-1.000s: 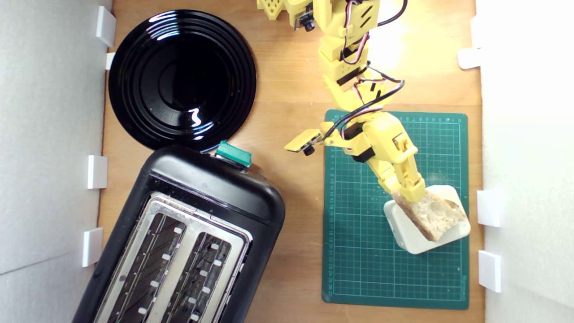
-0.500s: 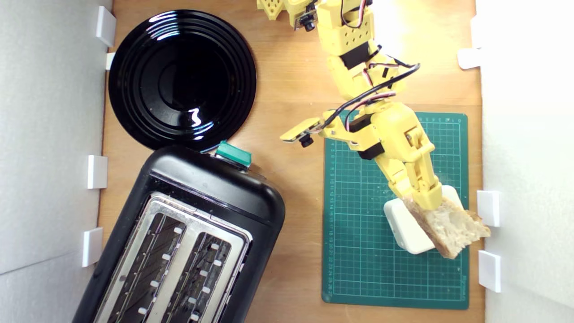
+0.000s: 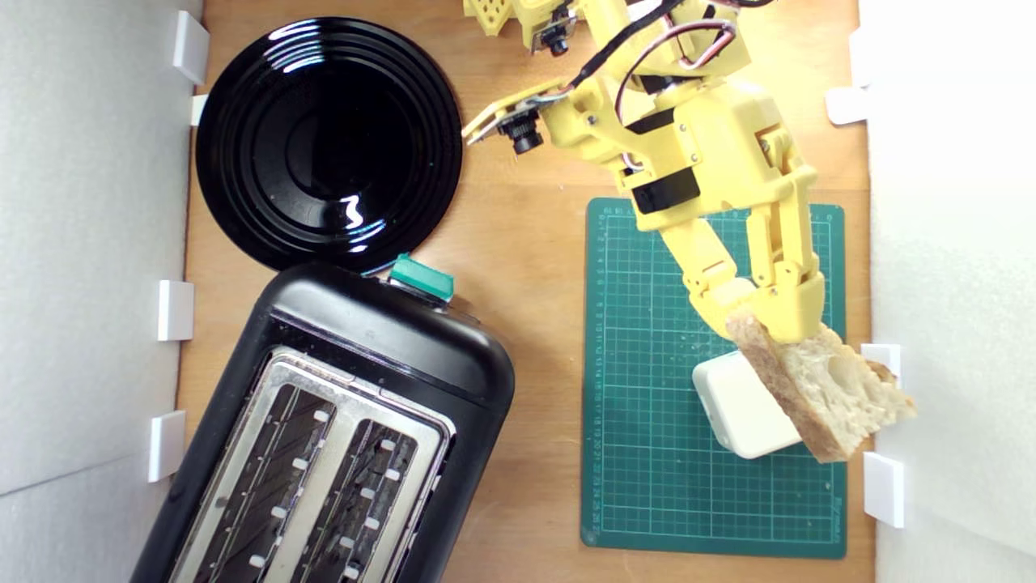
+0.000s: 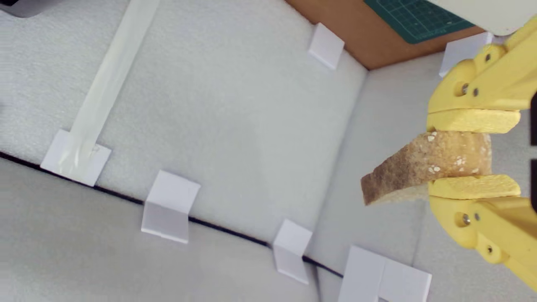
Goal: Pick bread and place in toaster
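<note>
My yellow gripper (image 3: 761,320) is shut on the bread (image 3: 825,389), a wedge with pale holey crumb and a tan crust, held in the air over the right end of the green cutting mat (image 3: 647,453). The wrist view shows the crust (image 4: 428,165) clamped between both yellow fingers (image 4: 474,121). The black toaster (image 3: 340,429) with its silver two-slot top and green lever knob (image 3: 421,279) stands at the exterior view's lower left, well apart from the gripper.
A round glossy black plate (image 3: 328,142) lies behind the toaster. A white rounded block (image 3: 740,409) sits on the mat under the bread. White foam walls (image 3: 947,283) with small white brackets (image 3: 884,486) border the wooden table on both sides.
The gripper has lifted the bread off the white block and carried it up and toward the exterior view's right. The arm has folded back and looms larger.
</note>
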Controlling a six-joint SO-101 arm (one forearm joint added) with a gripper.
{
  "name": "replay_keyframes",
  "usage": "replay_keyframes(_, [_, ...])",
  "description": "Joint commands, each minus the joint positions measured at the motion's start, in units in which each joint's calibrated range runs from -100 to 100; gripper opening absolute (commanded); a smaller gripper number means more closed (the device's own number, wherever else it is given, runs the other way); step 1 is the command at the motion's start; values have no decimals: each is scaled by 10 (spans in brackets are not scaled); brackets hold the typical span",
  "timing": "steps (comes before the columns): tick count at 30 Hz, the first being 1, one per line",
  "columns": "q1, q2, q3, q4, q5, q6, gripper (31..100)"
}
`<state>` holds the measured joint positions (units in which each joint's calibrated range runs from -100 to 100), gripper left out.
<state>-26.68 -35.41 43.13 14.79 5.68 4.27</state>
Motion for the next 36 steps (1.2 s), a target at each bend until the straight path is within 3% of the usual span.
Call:
replay_keyframes(1, [3, -36, -160, 5, 115, 8, 482])
replay_keyframes(6, [27, -30, -318, 7, 220, 10, 482])
replay_keyframes(19, [63, 78, -691, 7, 456, 83, 482])
replay_keyframes(36, [180, 170, -871, 7, 581, 229, 488])
